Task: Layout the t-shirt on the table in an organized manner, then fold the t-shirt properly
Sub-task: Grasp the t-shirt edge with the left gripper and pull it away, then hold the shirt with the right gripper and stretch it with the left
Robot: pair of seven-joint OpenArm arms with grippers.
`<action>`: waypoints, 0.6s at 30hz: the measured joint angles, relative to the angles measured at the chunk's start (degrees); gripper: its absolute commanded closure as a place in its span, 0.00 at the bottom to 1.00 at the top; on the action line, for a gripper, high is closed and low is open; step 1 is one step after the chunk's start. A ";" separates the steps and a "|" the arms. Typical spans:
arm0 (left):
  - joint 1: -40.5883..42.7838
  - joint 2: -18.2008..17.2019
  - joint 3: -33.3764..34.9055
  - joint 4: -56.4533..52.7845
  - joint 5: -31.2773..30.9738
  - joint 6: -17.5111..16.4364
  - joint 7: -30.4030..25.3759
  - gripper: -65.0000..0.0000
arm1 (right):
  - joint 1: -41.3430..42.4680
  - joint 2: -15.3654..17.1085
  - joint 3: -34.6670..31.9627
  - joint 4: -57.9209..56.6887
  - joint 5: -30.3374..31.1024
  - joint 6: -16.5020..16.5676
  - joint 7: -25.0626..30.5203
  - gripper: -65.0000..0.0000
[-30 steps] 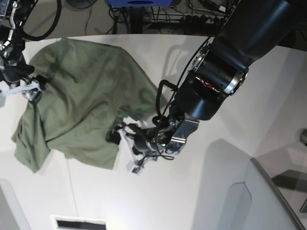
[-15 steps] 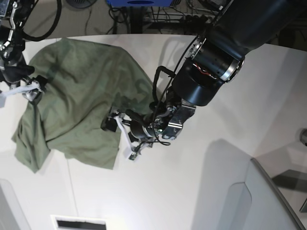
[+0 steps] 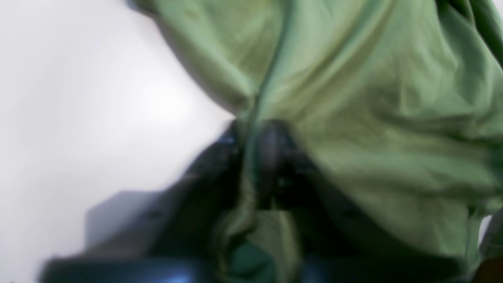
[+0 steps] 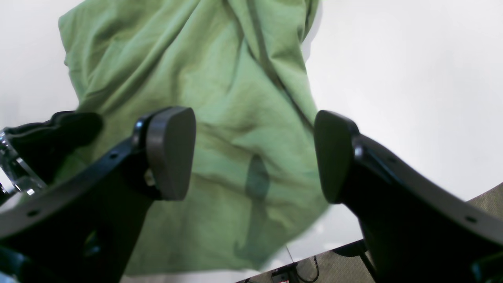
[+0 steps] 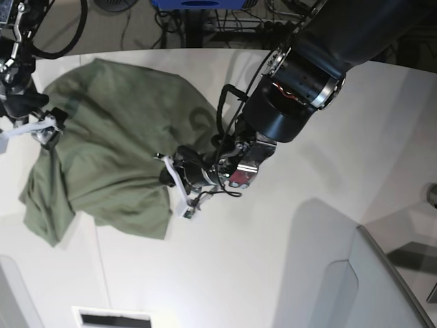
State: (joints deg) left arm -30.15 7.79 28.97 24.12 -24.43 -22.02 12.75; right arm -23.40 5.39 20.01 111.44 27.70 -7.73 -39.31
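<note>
Nearest your base camera, the front of the white worktop (image 5: 225, 273) lies bare, with a grey panel (image 5: 382, 287) standing at its front right corner. Just beyond that, your left claw (image 5: 172, 179) is clenched on the near right hem of the t-shirt (image 5: 116, 150); in the left wrist view the dark fingers (image 3: 271, 157) sit pressed together with a ridge of green cloth pinched between them. You can see the cloth bunching toward that claw, so the shirt lies to its left and behind it. The t-shirt is crumpled, not flat, on the left half of the worktop, its long axis running from the near left corner diagonally up toward the far edge. Further back, at the shirt's left edge, your right claw (image 5: 37, 126) hovers released: in the right wrist view both pads (image 4: 173, 153) stand wide apart with the wrinkled green cloth spread below and between them, and you cannot tell whether either pad touches it.
</note>
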 measured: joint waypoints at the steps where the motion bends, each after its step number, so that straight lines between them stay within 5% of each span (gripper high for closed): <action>1: -0.28 0.04 -0.35 -0.17 -0.02 0.66 -1.14 1.00 | 0.00 -0.02 -0.04 0.00 -0.02 0.00 0.00 0.31; 6: -4.61 -1.86 -2.82 -0.85 -0.17 5.22 -4.83 1.00 | -0.04 0.07 -0.15 0.00 -0.02 0.02 -0.24 0.31; 10: -6.45 -8.20 -5.73 1.64 -0.48 6.25 -4.87 1.00 | -0.02 -0.37 -0.13 0.04 0.00 7.19 -0.26 0.31; 14: -1.20 -14.67 -6.38 10.78 -0.68 6.86 0.15 1.00 | 0.20 -2.56 -1.33 0.11 -0.22 11.91 -0.39 0.31; 18: 7.87 -18.51 -6.10 23.15 -0.87 6.12 3.28 1.00 | 1.73 -4.81 -2.91 -0.02 -0.48 13.75 -9.64 0.31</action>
State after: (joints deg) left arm -22.28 -10.72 22.87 47.27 -25.30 -15.90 16.03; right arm -21.67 0.58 17.10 111.42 27.22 6.02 -48.95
